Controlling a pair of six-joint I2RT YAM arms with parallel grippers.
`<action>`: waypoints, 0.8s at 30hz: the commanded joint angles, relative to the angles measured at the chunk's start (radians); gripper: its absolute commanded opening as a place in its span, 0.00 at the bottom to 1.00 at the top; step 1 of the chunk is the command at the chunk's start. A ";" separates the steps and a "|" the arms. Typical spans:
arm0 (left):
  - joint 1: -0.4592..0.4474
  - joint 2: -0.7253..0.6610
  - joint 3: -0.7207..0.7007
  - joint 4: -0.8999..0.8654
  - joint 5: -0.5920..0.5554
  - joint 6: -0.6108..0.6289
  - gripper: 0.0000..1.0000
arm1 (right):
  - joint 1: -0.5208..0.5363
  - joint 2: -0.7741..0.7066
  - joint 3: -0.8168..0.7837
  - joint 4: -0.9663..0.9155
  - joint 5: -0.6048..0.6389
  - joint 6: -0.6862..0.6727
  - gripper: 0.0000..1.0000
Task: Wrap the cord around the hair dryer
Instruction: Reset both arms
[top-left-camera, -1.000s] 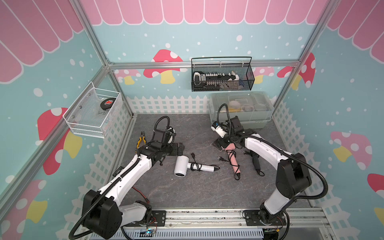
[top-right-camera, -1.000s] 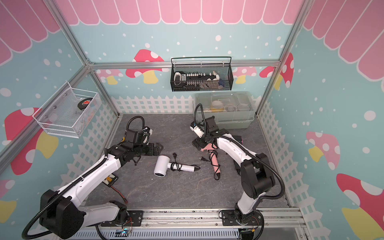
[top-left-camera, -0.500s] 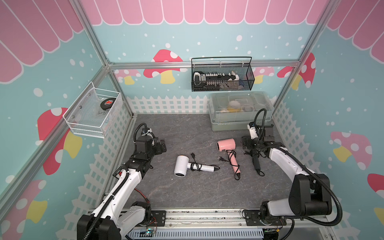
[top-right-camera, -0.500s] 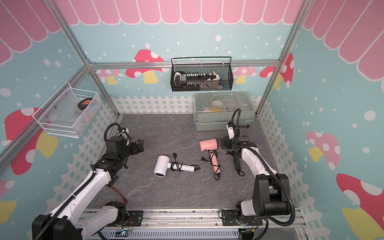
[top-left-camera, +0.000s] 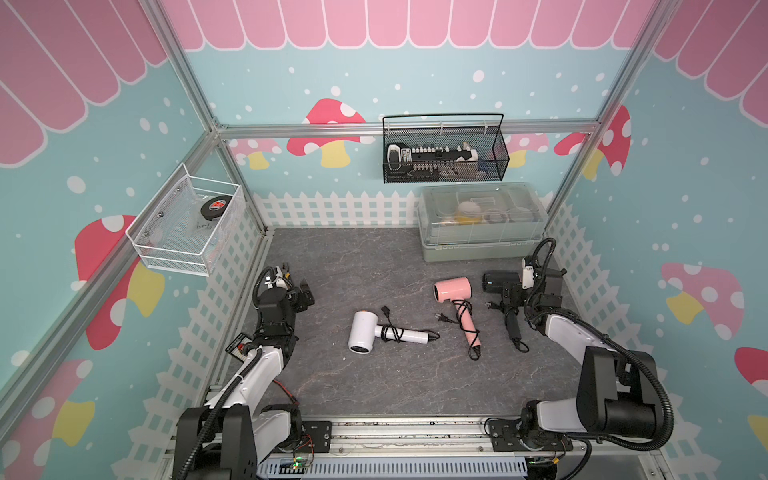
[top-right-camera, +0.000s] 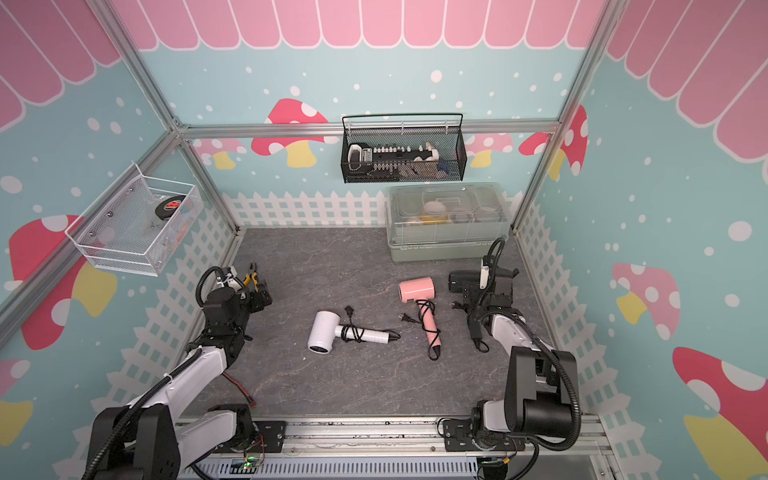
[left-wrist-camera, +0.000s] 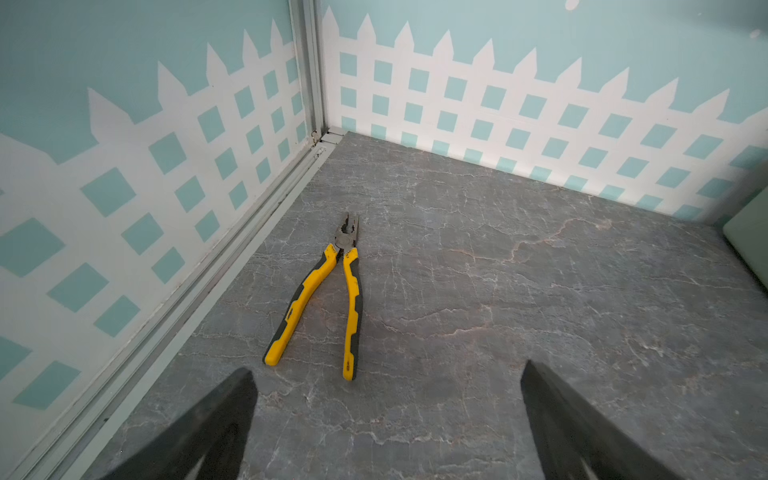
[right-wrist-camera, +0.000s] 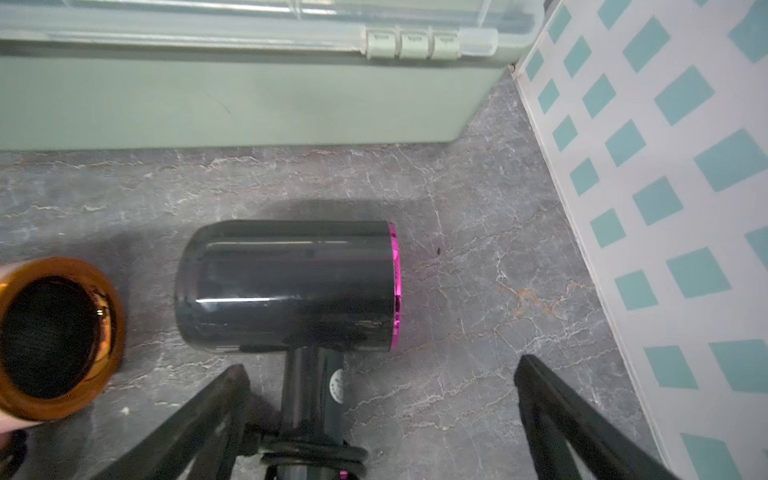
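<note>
We found three dryers lying on the desk (top-left-camera: 374, 257), each with cord looped round its handle. The white hair dryer (top-left-camera: 365, 332) lay near the middle and the pink hair dryer (top-left-camera: 453, 290) just beside it. The black hair dryer (right-wrist-camera: 286, 286) lay in front of the storage box (top-left-camera: 478, 249). Only short plug ends strayed from the handles, so we judged the wrapping done or nearly so.

The right gripper (right-wrist-camera: 381, 365) hung over the black dryer's handle, jaws spread wide to either side of it and pinching nothing. The cord (right-wrist-camera: 313, 455) sat coiled on the handle. The left gripper (left-wrist-camera: 386, 370), equally spread and empty, hovered by the pliers (left-wrist-camera: 343, 240) at the desk's left edge. It was well apart from every dryer, probably parked there to leave the middle free. Seen from above, the arm hid much of the black dryer's coil, so we could not say how snugly it held.
</note>
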 joint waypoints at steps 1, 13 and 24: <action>0.009 0.049 -0.034 0.202 -0.017 0.036 0.99 | -0.011 0.022 0.012 0.090 -0.040 0.004 0.98; 0.010 0.182 -0.084 0.390 0.011 -0.008 0.98 | -0.012 -0.028 -0.219 0.382 -0.115 -0.014 0.98; -0.008 0.237 -0.097 0.477 0.003 -0.017 0.97 | -0.004 -0.098 -0.318 0.509 -0.199 -0.029 0.98</action>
